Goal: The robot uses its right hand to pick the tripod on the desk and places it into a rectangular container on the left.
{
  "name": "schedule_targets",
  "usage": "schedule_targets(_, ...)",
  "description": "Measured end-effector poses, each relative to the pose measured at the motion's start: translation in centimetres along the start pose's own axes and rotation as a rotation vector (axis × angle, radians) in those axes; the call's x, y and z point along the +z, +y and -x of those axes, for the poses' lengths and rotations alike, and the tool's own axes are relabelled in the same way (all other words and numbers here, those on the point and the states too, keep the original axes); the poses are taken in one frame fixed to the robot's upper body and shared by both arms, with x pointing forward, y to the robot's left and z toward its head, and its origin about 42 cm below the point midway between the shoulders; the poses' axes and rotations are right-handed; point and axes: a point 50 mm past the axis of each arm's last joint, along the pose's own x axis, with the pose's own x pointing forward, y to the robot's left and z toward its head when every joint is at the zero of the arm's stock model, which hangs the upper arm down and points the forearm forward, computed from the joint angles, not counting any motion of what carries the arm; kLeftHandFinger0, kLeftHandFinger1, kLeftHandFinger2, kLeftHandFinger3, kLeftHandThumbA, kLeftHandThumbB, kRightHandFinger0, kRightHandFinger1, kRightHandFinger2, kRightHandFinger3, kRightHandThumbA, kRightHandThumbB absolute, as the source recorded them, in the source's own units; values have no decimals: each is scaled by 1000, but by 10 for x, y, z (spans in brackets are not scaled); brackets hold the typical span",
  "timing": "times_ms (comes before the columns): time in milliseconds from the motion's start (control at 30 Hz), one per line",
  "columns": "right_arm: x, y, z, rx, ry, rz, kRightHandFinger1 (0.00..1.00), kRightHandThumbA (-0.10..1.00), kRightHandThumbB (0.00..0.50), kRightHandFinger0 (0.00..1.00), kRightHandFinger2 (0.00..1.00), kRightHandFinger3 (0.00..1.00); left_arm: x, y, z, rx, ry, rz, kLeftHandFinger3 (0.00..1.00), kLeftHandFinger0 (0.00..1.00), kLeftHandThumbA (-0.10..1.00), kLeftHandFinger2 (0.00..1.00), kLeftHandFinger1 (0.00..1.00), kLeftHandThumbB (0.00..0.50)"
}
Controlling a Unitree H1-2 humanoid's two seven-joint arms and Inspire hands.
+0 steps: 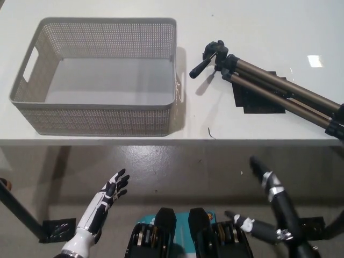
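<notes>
both robot hands sit lowest in the frame, below the bench edge and over the floor, nearest the camera. neither touches anything.

bench [258, 21] fills the upper half of the frame, white and mostly bare. on it, at upper left, stands the container [161, 115], a grey perforated rectangular bin with a handle slot in its left wall; its inside looks empty. at upper right lies the tripod [269, 86], folded, flat on the bench, its head with the black pan handle pointing toward the container and its bronze legs running off toward the right edge of the frame. a dark flat patch [263, 105] lies under the legs. the tripod head is near the container's right wall but apart from it.

judging from this, the task has not really begun: the tripod is not grasped or lifted, and the container holds nothing. reach, grasp, carry left and release are all left to do.

right robot hand [260, 169], black, is at lower right, raised on its arm with fingers pointing up toward the bench edge, well short of the tripod; it holds nothing, and how far its fingers are spread i cannot tell. left robot hand [110, 191], white with dark fingers, rests at lower left, fingers spread apart and empty.
</notes>
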Motion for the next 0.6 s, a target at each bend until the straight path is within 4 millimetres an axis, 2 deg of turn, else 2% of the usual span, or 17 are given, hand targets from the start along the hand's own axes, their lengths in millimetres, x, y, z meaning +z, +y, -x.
schedule_targets(67,16,-10,-7,-30,-64,32,1000,941,229,1000,1000,1000,1,0,0,-1,-3,-1,1000,1000,1000,1000,1000,500)
schedule_targets(133,41,-27,-20,-69,-166,85,1000,932,224,1000,1000,1000,2,0,-1,-2,-6,-1,1000,1000,1000,1000,1000,500)
schedule_targets(233,80,-56,-42,-124,-316,188,1000,1000,268,1000,1000,1000,5,0,-3,-2,-18,-1,1000,1000,1000,1000,1000,500)
schedule_targets(300,107,-73,-57,-158,-404,262,1000,1000,306,1000,1000,1000,8,1,-6,-3,-28,-3,1000,1000,1000,1000,1000,500)
schedule_targets(367,130,-86,-72,-184,-461,324,1000,1000,279,1000,1000,1000,10,1,-9,-4,-34,-4,1000,1000,1000,1000,1000,500)
schedule_targets(433,140,-93,-83,-193,-476,356,1000,1000,309,1000,1000,1000,10,1,-10,-5,-36,-4,1000,1000,1000,1000,1000,500)
schedule_targets(500,146,-98,-94,-192,-463,389,1000,1000,367,1000,1000,1000,9,1,-9,-4,-32,-3,1000,1000,1000,1000,1000,500)
schedule_targets(600,154,-108,-116,-171,-431,453,1000,1000,410,1000,1000,1000,7,1,-9,-4,-25,-2,1000,1000,1000,1000,1000,500)
